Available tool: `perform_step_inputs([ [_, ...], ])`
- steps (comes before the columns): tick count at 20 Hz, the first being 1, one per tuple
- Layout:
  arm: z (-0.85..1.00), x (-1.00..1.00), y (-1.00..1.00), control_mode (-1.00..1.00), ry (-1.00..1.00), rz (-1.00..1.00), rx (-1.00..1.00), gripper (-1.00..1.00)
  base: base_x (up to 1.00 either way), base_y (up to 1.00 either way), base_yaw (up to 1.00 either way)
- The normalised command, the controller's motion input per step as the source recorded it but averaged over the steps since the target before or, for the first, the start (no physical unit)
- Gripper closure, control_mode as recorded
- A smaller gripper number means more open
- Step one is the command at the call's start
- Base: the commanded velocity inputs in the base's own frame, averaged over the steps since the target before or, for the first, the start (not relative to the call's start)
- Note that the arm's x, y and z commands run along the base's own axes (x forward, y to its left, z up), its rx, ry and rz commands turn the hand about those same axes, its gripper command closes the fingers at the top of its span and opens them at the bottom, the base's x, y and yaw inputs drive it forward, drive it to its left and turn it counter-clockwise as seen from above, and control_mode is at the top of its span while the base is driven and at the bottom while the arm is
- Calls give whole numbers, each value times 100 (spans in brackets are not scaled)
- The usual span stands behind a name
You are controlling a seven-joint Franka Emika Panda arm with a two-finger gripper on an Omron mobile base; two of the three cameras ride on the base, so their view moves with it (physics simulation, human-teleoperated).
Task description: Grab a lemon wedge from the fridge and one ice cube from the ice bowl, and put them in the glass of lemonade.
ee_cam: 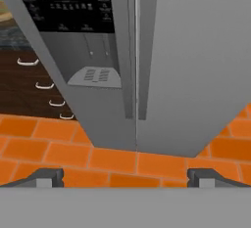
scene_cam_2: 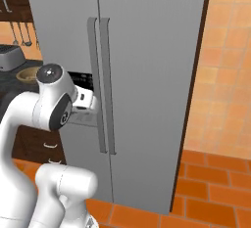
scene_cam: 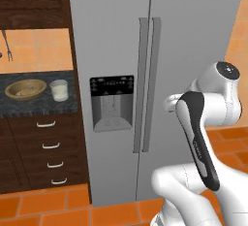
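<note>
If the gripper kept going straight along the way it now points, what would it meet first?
Most likely the fridge, low on its closed doors near the long handles. The open gripper holds nothing; depth is unclear.

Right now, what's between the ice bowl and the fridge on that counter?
The glass of lemonade stands between the ice bowl and the fridge, on the dark counter, in the left base view.

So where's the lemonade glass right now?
In the left base view, the glass of lemonade stands on the dark counter, left of the fridge, right beside the wooden ice bowl.
</note>
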Motion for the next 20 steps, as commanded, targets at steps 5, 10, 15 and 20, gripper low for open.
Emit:
perform_step_inputs([
  [5, 0, 25, -2, -100, -26, 0, 0, -100, 0, 0, 0],
  [10, 1, 33, -4, -100, -13, 0, 0, -100, 0, 0, 0],
  [15, 9, 23, -5, -100, -3, 0, 0, -100, 0, 0, 0],
  [20, 8, 27, 0, -100, -1, -1, 0, -100, 0, 0, 0],
])
